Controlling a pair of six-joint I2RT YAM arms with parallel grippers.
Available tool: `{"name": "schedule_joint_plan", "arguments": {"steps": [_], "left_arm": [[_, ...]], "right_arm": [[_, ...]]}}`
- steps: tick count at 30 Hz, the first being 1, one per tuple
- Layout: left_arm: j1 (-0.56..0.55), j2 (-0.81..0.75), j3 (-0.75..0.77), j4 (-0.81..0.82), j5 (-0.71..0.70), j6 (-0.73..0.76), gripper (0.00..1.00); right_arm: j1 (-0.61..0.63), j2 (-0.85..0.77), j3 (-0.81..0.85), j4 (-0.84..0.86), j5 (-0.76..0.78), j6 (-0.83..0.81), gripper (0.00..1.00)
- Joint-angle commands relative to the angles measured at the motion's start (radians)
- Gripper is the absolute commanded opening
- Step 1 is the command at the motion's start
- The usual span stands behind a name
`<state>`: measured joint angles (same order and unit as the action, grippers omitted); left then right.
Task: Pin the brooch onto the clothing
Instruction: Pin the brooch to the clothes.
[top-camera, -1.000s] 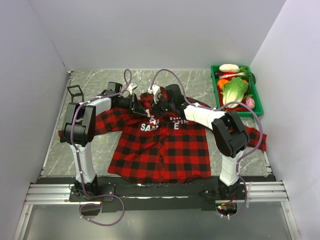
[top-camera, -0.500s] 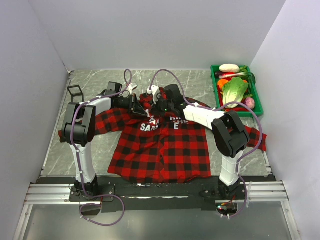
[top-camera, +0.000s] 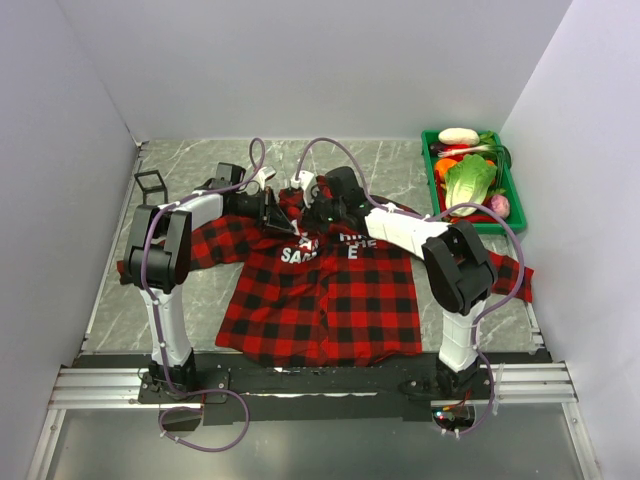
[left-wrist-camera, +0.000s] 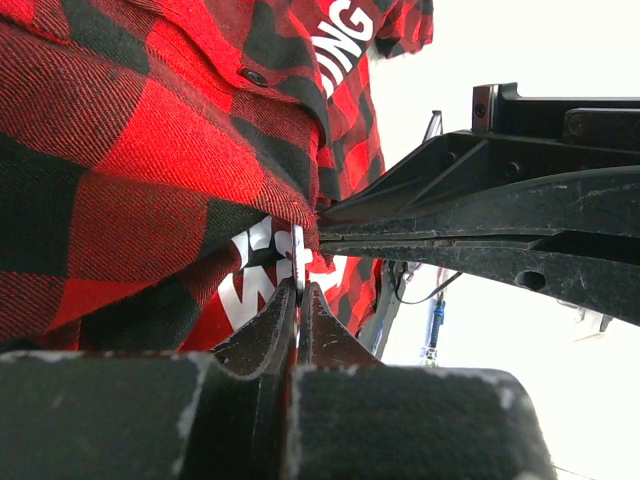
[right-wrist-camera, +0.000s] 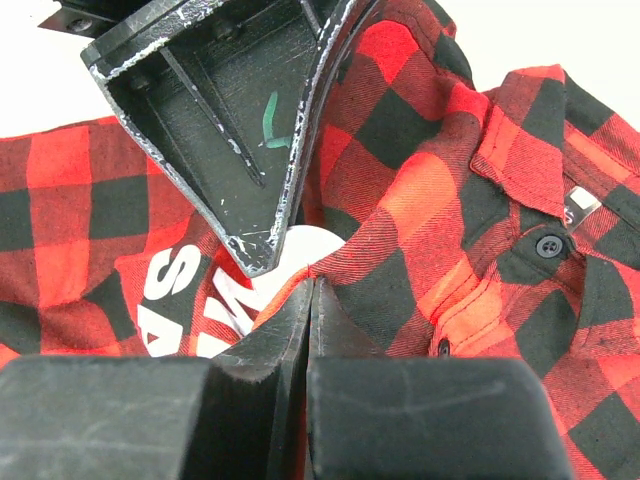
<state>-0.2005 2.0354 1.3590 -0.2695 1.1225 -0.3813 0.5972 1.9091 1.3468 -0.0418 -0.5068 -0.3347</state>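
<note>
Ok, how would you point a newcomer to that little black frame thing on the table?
Find the red-and-black plaid shirt spread on the grey marble table and follow its sleeve toward the left wall. Farther back along that wall stands the black wire-frame cube: just thin bars with nothing inside, unlike the bulky left arm beside it.

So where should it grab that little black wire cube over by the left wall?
Probably by one top bar of the small black wire-frame cube, coming straight down from above. It stands upright and open with the left arm right beside it, so the thin bars are all there is to pinch.
</note>
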Motion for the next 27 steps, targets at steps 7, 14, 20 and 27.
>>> {"name": "schedule_joint_plan", "arguments": {"steps": [7, 14, 20, 27], "left_arm": [[-0.027, -0.067, 0.057, -0.005, 0.036, 0.033, 0.01], [-0.033, -0.066, 0.068, -0.017, 0.034, 0.048, 0.01], [-0.037, -0.073, 0.071, -0.031, 0.023, 0.062, 0.01], [-0.043, -0.083, 0.068, -0.034, 0.023, 0.074, 0.01]], "right_arm": [[0.033, 0.045, 0.081, -0.078, -0.055, -0.026, 0.00], [0.039, 0.068, 0.114, -0.136, -0.064, -0.044, 0.00], [0.042, 0.099, 0.144, -0.175, -0.073, -0.044, 0.00], [0.041, 0.133, 0.181, -0.219, -0.055, -0.023, 0.00]]}}
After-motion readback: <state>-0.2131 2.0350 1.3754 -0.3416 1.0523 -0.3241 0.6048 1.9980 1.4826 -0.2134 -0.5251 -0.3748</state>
